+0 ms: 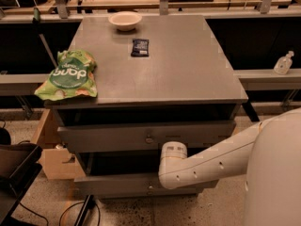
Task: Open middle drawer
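The grey cabinet (188, 79) shows two drawer fronts below its top. The upper one is the top drawer (103, 138), a wide shallow grey front with a small round knob (149, 138); it stands a little out from the cabinet. Under it is a dark gap, then the lower drawer front (113, 185) with its own knob (150, 188). My white arm (221, 161) reaches in from the right. My gripper (173, 147) is at the dark gap just below the top drawer's front, slightly right of the knob, and its tip is hidden there.
On the cabinet top lie a green snack bag (70, 75) at the left edge, a white bowl (124, 20) at the back and a dark packet (139, 47). A cardboard box (54, 159) and a black object (16, 171) stand at the left. A clear bottle (283, 63) sits on the right ledge.
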